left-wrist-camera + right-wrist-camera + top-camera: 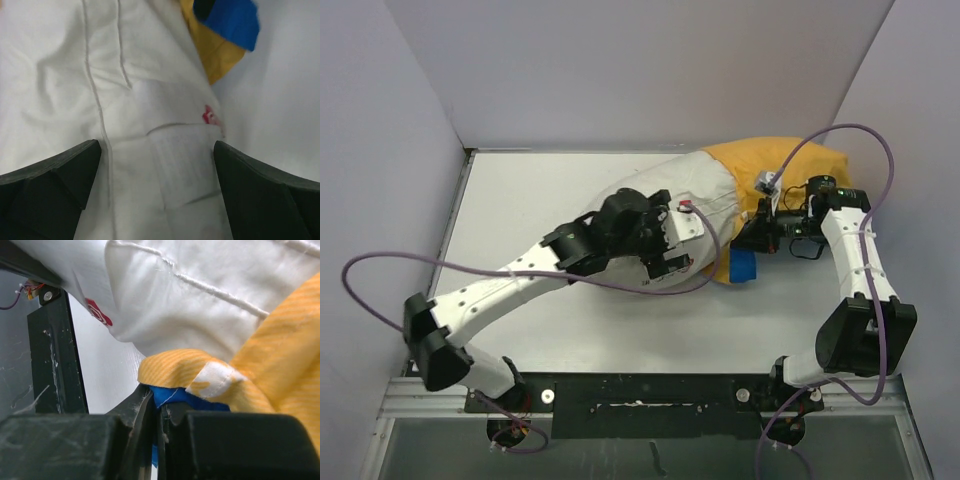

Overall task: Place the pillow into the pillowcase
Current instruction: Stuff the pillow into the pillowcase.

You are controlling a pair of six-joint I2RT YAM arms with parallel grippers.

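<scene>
The white pillow [695,190] lies mid-table with its far right end inside the pillowcase [775,160], which shows its mustard-yellow side and a blue flap [744,267]. My left gripper [670,255] is open over the pillow's near end; its dark fingers [55,175] straddle the white fabric [130,75] and sewn label [182,160] beside a red logo [211,116]. My right gripper [760,235] is shut on the pillowcase's edge: its jaws pinch the blue fabric [172,396] under a yellow fold [185,367]. The pillow [200,295] bulges above.
The white table [540,200] has grey walls at the back and on both sides. Purple cables [380,290] loop at the left and over the right arm [855,250]. A black frame rail [650,395] runs along the near edge.
</scene>
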